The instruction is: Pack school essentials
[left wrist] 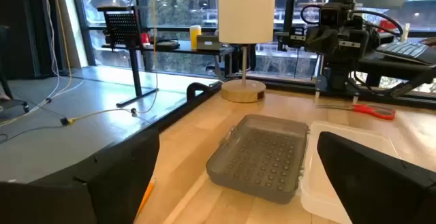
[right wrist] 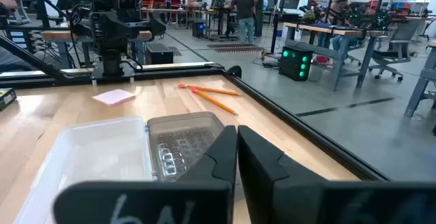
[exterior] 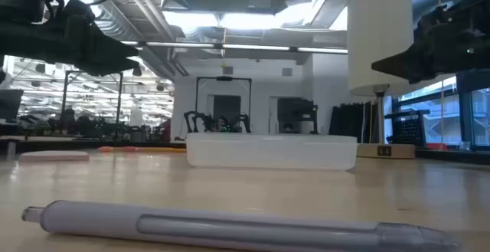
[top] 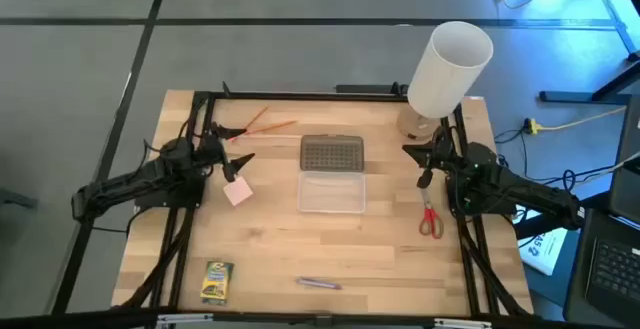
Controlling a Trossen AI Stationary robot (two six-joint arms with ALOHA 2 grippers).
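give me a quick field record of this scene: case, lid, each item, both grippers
case: clear rectangular case, open, empty, table centre
lid: grey dimpled lid, off, lying against the case's far edge
pencils: two orange pencils, far left of the lid
sticky-note pad: pink sticky-note pad, left of the case
scissors: red-handled scissors, right of the case
crayon box: green-yellow crayon box, near left
pen: purple pen, near edge
cylinder: tall white cylinder, far right
left gripper: open, above the sticky-note pad
right gripper: shut, empty
packed: nothing yet

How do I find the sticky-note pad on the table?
Find the clear case in the middle of the wooden table. On the left arm's side lies the pink square sticky-note pad, just below the left gripper. It's the only flat pink thing there.
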